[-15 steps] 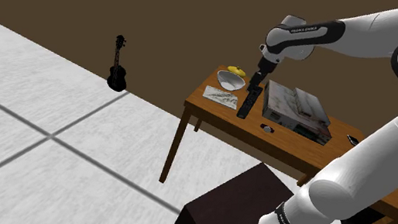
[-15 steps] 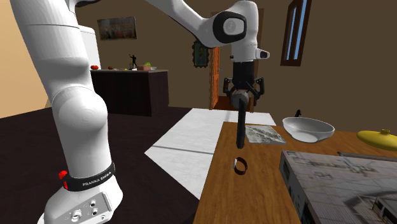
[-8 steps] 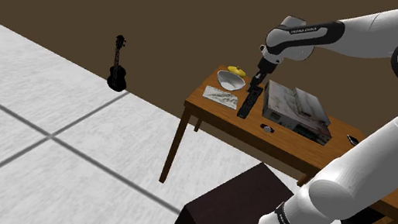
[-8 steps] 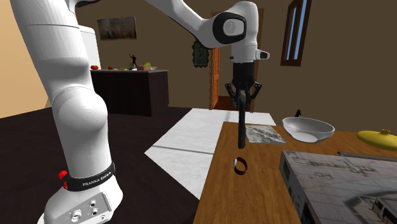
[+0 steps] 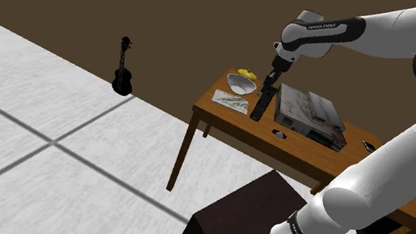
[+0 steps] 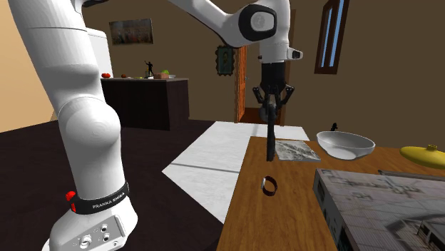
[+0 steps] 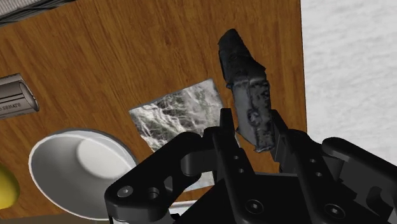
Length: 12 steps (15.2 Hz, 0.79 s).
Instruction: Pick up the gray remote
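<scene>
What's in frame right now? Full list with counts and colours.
remote: 1, dark grey, upright over the table, clasped at its top end
table: 1, brown wood, ahead of the stand
bowl: 1, white, on the table
flat mottled sheet: 1, grey, on the table beside the bowl
yellow object: 1, yellow, on the table past the bowl
boxy slab: 1, grey, on the table
small ring: 1, dark, on the table near the slab
guitar-like instrument: 1, black, on the floor by the wall
stand: 1, dark, shoulder view's lower right
arm: 1, white
gripper: 1, black, fingers shut on the remote
</scene>
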{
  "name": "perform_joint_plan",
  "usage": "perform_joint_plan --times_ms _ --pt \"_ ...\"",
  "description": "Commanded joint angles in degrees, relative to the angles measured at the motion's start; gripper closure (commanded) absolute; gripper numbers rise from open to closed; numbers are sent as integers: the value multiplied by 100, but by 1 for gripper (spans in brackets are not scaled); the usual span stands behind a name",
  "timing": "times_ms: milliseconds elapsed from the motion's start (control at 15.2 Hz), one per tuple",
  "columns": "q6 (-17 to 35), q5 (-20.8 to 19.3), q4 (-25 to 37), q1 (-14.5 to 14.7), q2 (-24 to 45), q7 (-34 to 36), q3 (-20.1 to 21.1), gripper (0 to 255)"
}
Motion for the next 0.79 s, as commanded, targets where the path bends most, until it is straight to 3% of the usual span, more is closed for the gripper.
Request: perform_joint_plan --times_ms 0,726 --pt "-147 -11 113 -2 -34 1 2 255" --pt "-848 -44 704 10 -150 33 34 255"
